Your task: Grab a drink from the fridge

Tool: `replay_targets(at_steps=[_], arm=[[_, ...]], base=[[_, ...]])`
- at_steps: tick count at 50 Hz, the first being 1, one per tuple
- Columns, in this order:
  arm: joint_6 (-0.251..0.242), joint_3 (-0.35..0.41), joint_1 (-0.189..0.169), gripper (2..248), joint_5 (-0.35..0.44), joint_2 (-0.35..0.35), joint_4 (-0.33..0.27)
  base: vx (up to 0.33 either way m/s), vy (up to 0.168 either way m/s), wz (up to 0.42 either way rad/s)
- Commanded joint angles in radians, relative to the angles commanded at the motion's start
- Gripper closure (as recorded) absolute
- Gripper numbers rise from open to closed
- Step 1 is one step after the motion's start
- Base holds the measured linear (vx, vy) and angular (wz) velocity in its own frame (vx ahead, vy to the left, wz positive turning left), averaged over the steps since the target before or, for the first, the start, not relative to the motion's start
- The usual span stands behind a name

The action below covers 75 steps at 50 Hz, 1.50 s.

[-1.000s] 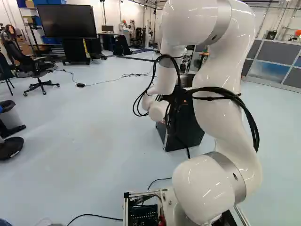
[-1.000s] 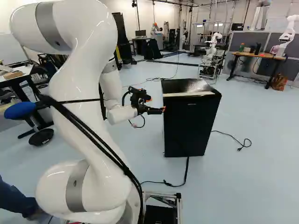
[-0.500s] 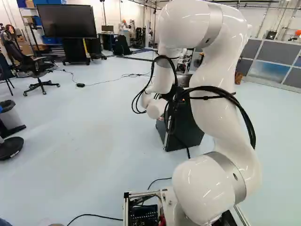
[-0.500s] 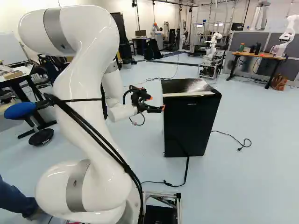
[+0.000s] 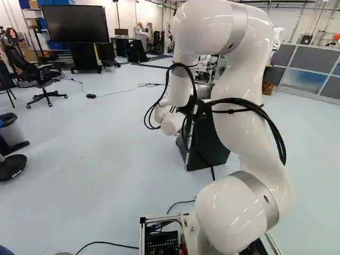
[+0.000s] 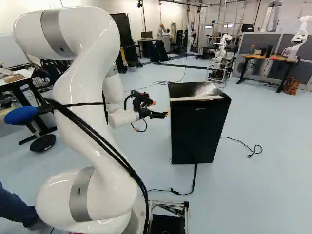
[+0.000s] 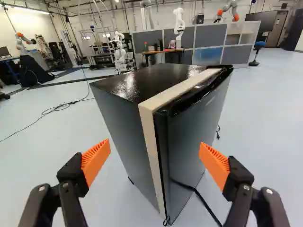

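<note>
In the right base view my gripper hangs just to the left of the black fridge, near the height of its upper part, with a small gap between. The wrist view shows my gripper open, its orange pads wide apart and nothing held. Ahead of it stands the fridge, one upright corner facing between the fingers. A pale strip runs along the fridge's top and down that corner beside the dark door, which looks shut. No drink is visible; the inside is hidden.
A black cable runs over the floor from the fridge toward my base. Another cord lies to the fridge's right. Farther back are a desk, grey partitions and another robot. An office chair stands far left.
My arm has drawn back a little, moving the gripper leftward, away from the fridge in the right base view. The fridge and the base have stayed put.
</note>
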Motion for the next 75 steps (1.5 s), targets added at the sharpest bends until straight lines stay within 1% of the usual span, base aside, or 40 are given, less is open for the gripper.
replay_targets(at_steps=[12, 26, 46, 59, 75], arm=[[0.000, -0.037, 0.011, 3, 0.000, -0.054, 0.028], [0.000, -0.086, 0.010, 3, 0.000, -0.110, 0.067], [0.000, -0.146, 0.002, 3, 0.011, -0.148, 0.128], [0.000, -0.177, -0.011, 3, 0.019, -0.165, 0.167], [0.000, -0.202, -0.032, 3, 0.020, -0.180, 0.176]], base=[[0.000, 0.000, 0.000], [0.000, 0.000, 0.000], [0.000, 0.000, 0.000], [0.000, 0.000, 0.000], [0.000, 0.000, 0.000]])
